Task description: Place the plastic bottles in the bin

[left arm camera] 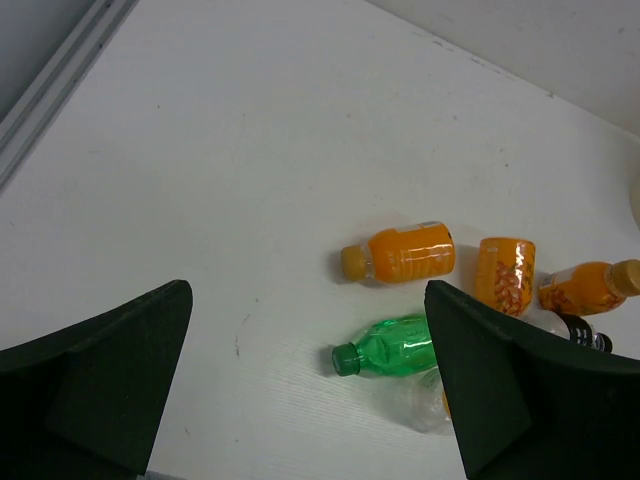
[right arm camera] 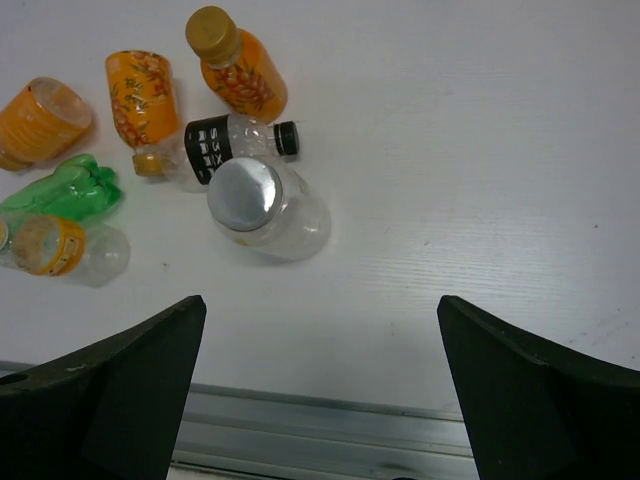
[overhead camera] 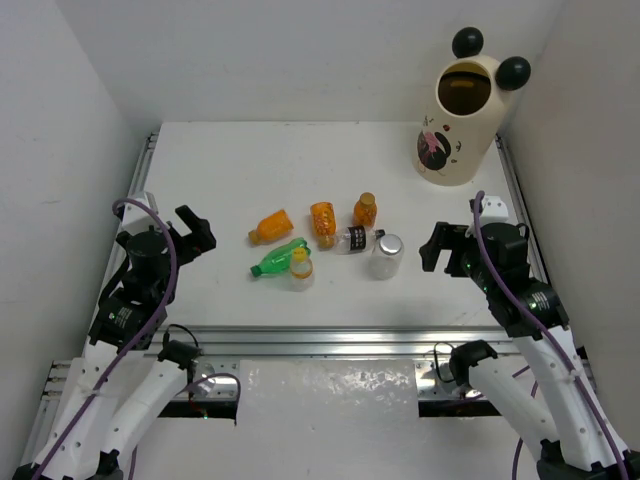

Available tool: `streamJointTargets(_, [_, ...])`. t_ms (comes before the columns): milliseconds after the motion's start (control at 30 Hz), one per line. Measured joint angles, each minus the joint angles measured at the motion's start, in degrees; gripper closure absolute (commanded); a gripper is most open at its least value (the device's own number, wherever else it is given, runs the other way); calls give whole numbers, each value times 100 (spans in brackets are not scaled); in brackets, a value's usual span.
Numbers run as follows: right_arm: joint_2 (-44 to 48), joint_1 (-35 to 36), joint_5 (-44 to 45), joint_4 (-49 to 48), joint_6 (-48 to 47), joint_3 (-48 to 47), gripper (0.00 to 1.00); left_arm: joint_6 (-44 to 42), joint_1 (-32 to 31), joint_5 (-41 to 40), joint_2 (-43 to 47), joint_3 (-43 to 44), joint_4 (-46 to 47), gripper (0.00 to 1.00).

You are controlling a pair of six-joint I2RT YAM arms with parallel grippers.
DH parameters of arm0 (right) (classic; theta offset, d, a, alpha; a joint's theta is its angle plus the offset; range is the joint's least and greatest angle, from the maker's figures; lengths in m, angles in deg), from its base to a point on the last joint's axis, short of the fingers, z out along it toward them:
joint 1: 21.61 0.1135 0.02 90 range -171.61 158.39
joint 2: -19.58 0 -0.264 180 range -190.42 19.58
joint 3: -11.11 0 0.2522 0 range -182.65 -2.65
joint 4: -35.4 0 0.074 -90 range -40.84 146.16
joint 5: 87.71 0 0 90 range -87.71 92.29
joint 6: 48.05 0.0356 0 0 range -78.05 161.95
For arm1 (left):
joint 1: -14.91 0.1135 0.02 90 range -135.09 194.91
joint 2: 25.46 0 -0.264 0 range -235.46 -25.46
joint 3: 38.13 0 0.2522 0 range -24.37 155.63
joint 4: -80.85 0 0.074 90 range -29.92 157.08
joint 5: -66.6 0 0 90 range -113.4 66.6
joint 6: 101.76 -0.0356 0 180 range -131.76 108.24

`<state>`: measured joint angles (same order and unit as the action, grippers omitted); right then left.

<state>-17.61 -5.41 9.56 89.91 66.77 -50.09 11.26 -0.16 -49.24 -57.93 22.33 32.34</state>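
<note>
Nothing is grasped yet: my left pincer (overhead camera: 198, 232) and right pincer (overhead camera: 430, 250) hang spread wide and empty either side of the small plastic bottles (overhead camera: 322, 222) clustered mid-frame. The tall cream-white cylindrical bin (overhead camera: 455, 150) stands upper right. Next, I judge, my right pincer should straddle the nearest clear silver-capped bottle (overhead camera: 387, 255).

No legible wording anywhere on the white table. On the black label of the small clear plastic bottle with a black cap (right arm camera: 235, 142), rows of white characters, too blurred to read. On the orange plastic bottle with a speckled label (right arm camera: 140, 100) and the orange plastic bottle with a tan cap (right arm camera: 240, 78), patterned print only, no brand made out. On the side of the tall cream-white cylindrical bin (overhead camera: 470, 140), a pink-and-black picture with small black marks, no letters discernible.
</note>
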Motion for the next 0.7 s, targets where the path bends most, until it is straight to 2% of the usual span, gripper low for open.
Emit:
streamJointTargets(167, [-2, 0, -35, -44, 0, 9, 1, 0, 0, -2, 0, 0, 0, 0])
streamJointTargets(367, [-85, 0, -800, -671, 76, 269, 1, 0, 0, 2, -7, 0, 4, 0])
streamJointTargets(500, [-1390, 66, -973, -817, 79, -203, 1, 0, 0, 9, -31, 0, 4, 0])
streamJointTargets(600, [-2629, 326, -616, -911, 44, -715, 1, -2, 0, 26, -66, 0, 9, 0])
streamJointTargets(700, [-3488, 640, -398, -992, -26, -896, 1, -2, 0, 74, -107, 0, 13, 0])
